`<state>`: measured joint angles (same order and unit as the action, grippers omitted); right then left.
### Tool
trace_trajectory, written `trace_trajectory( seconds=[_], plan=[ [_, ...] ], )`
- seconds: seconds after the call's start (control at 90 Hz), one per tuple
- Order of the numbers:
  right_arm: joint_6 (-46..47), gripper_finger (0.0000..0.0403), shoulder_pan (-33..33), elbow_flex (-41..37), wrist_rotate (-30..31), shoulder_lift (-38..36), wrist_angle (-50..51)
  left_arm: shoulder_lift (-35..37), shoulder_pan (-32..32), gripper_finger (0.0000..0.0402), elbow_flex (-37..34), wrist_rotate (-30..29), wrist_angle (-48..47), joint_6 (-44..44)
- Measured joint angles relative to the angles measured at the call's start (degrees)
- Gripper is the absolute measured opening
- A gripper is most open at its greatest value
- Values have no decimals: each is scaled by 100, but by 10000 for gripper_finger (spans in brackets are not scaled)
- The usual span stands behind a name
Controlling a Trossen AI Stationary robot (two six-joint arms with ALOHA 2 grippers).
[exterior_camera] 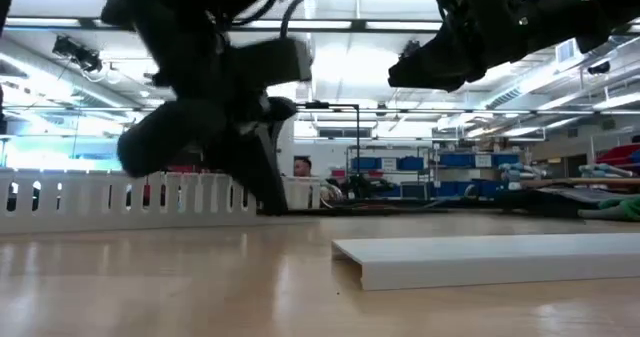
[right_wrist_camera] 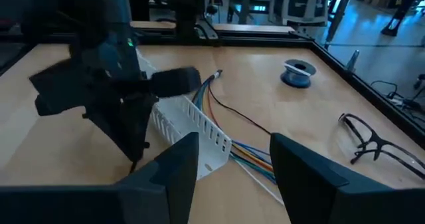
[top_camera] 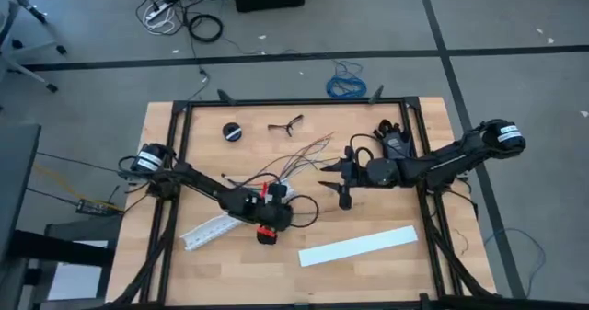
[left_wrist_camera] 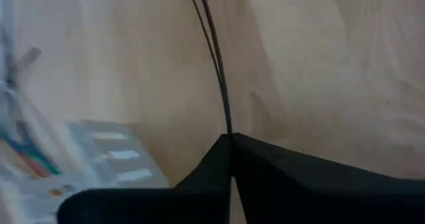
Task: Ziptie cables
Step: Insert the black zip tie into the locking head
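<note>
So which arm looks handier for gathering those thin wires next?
Probably the left: its tool sits low beside the wires, apparently pinching a thin dark strand. The right tool hovers open, higher up.

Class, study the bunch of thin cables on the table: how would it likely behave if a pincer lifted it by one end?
The cables would probably flop and sag, since they lie in loose curves. The free ends fan apart, so they would likely splay rather than stay bundled. Being thin, they look light and might slip from the open right pincer.
</note>
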<state>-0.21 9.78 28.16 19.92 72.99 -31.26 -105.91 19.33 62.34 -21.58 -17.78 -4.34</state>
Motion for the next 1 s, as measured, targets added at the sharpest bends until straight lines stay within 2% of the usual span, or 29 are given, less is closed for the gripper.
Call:
trace_trajectory(
  seconds=[0.278,0.567,0.867,1.0],
  plan=[
    [2,181,51,0,-4,0,3,223,207,0,281,-486,-405,-401],
    [61,181,153,0,-9,0,-116,1291,286,0,272,-1346,-1288,-273],
    [482,181,230,-2,-8,2,-767,2494,522,0,-590,-2582,-1395,-323],
    [887,181,300,-2,-3,0,-1199,2676,555,0,-942,-2891,-1414,-274]
  ],
)
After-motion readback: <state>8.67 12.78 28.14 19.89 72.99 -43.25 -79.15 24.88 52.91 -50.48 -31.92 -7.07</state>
